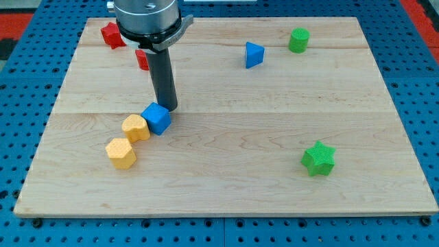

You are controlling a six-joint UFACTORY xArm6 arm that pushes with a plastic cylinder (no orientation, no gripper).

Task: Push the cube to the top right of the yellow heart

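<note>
No gripper for you, just my tip (169,108) touching the blue cube (157,119). Beside the cube: two yellow blocks, one (136,127) touching it, the other (121,153) farther.

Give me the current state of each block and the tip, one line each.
my tip: down at the blue cube's upper right
blue cube: touching a yellow block
yellow blocks: side by side
blue triangular block, green star, green block: alone
red blocks: partly hidden
</note>
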